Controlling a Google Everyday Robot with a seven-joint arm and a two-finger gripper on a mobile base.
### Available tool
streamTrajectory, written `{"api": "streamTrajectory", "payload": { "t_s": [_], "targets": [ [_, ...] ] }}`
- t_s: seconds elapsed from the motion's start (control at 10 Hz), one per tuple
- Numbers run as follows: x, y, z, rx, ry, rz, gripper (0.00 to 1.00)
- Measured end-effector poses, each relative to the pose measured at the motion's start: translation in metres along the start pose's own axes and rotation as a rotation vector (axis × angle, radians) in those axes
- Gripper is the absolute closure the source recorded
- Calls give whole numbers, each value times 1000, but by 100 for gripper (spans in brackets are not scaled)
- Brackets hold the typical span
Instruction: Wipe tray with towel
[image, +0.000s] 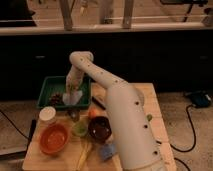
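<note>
Reaching down at the left-centre of the frame, the gripper (75, 90) is seen clamped on the towel (74, 98), which is held low inside the tray's (50, 83) right part; a brown lump (56, 98) is seen just beside it.

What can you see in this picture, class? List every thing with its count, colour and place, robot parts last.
shallow rectangular dark green plastic tray: one, dark green, back left of the table
small whitish-grey cloth towel: one, whitish, in the tray's right part
round orange bowl: one, orange, front left
round dark brown bowl: one, dark, table middle
small green cup: one, green, between the two bowls
white-lidded jar: one, white, in front of the tray
blue square pad: one, blue, front edge
light wooden table: one, pale wood, centre
white robot arm: one, reaching to the tray
gripper: one, over the towel
</note>
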Motion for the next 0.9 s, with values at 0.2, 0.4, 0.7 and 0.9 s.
{"api": "streamTrajectory", "payload": {
  "t_s": [0.2, 0.4, 0.7, 0.9],
  "targets": [
    [-1, 22, -7, 16, -1, 30, 99],
    [11, 53, -19, 34, 18, 96, 99],
    [46, 69, -28, 79, 43, 180, 99],
    [56, 58, -28, 111, 40, 179, 99]
  ]
}}
